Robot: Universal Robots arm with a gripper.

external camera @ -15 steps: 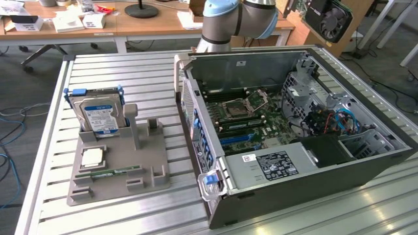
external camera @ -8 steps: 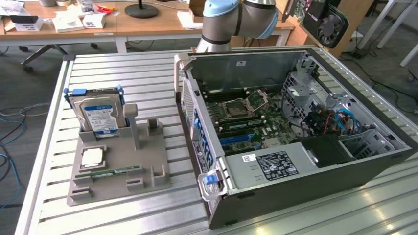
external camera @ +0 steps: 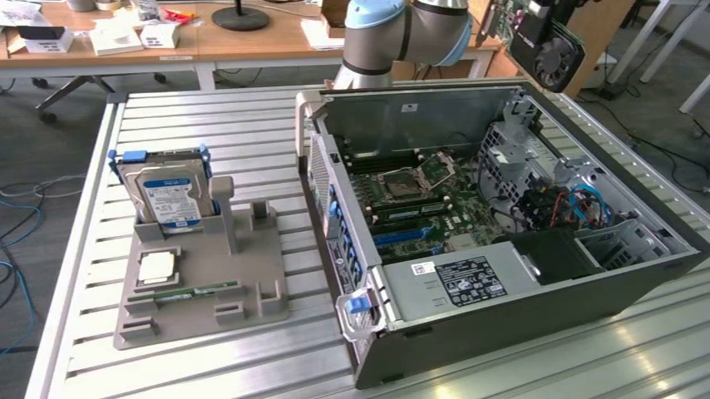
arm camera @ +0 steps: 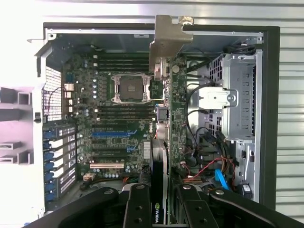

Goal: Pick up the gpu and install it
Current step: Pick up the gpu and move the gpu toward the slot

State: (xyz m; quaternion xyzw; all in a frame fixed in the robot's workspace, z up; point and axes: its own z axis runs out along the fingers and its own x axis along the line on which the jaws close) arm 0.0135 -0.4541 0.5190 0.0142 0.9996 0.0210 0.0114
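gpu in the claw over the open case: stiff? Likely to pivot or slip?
Probably stiff: the gpu runs straight from the claw to its metal bracket. Gripped near the middle, but it may pivot. Exposed board components look fragile.

Wooden desks (external camera: 255, 46) stand behind the slatted metal table (external camera: 199, 116), over grey floor (external camera: 45, 141) with loose cables (external camera: 17, 199).

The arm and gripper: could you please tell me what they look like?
The arm is a thick tube, pale grey with light-blue joint caps. The gripper is black, with two broad fingers and round bolt heads on its links.
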